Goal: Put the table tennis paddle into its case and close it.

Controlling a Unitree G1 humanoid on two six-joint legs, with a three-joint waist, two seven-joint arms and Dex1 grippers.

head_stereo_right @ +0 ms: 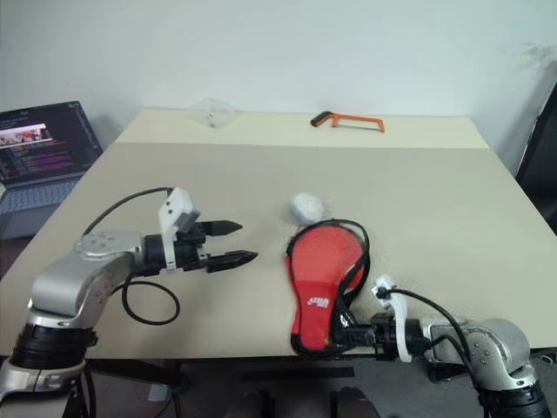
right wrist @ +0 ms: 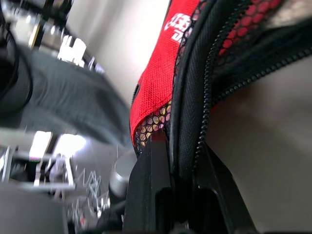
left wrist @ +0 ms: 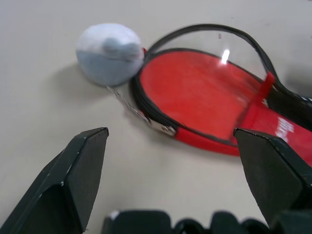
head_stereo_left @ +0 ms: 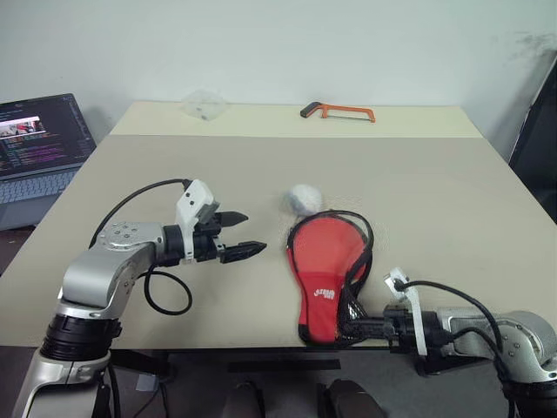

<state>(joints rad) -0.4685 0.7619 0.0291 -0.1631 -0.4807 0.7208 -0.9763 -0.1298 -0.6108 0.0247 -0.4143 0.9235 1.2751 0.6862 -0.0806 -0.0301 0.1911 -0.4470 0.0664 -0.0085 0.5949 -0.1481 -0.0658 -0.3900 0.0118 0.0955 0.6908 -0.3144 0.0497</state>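
The case (head_stereo_left: 324,261) lies red side up with its small logo, near the table's front edge, round end pointing away from me. Its black zipper edging (left wrist: 204,31) arches loose around the round end. The table tennis paddle is hidden; I cannot tell it apart from the red fabric. My right gripper (head_stereo_left: 348,329) is shut on the black zipper edge and mesh (right wrist: 187,97) at the case's narrow end, by the table edge. My left gripper (head_stereo_left: 253,232) hovers open a hand's width to the left of the case, pointing toward it, holding nothing.
A white ball (head_stereo_left: 305,198) rests against the case's round end. An orange-framed hacksaw (head_stereo_left: 339,111) and a clear plastic piece (head_stereo_left: 203,104) lie at the table's far edge. An open laptop (head_stereo_left: 39,144) stands to the left, off the table (head_stereo_left: 435,226).
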